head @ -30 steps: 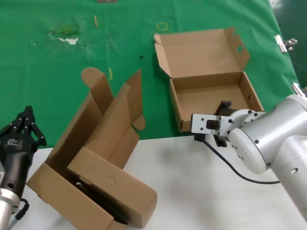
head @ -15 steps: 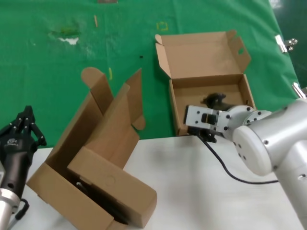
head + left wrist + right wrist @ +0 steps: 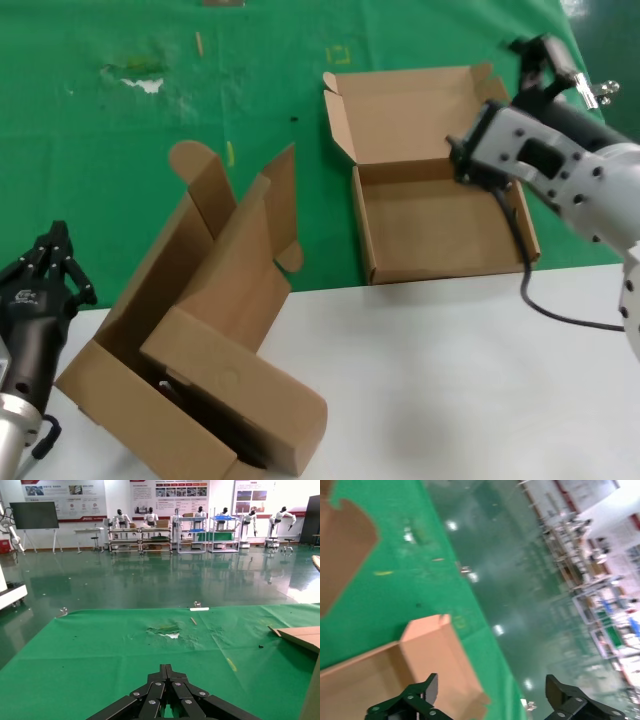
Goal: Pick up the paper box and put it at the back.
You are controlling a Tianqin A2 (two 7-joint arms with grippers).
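Half a second ago the right gripper [image 3: 540, 50] sat low at the front edge of the paper box [image 3: 440, 215]; now it is up at the upper right of the head view, above the box's right rear corner. Its fingers [image 3: 410, 702] are spread wide in the right wrist view and hold nothing. The box has stayed put.

It is a shallow brown corrugated tray, its hinged lid thrown back flat behind it. The lid's side flaps stand up, and the right-hand flap has a small round hole. The tray lies right of centre in the head view on the green cloth [image 3: 120, 130], its front wall at the seam with the white tabletop [image 3: 450, 380]. Tray and lid together run lengthwise up the frame, opening upward.

At the lower left edge the left gripper [image 3: 52, 262] is parked, fingers closed together and empty, beside the larger brown box [image 3: 200, 340] with rounded-tab flaps.
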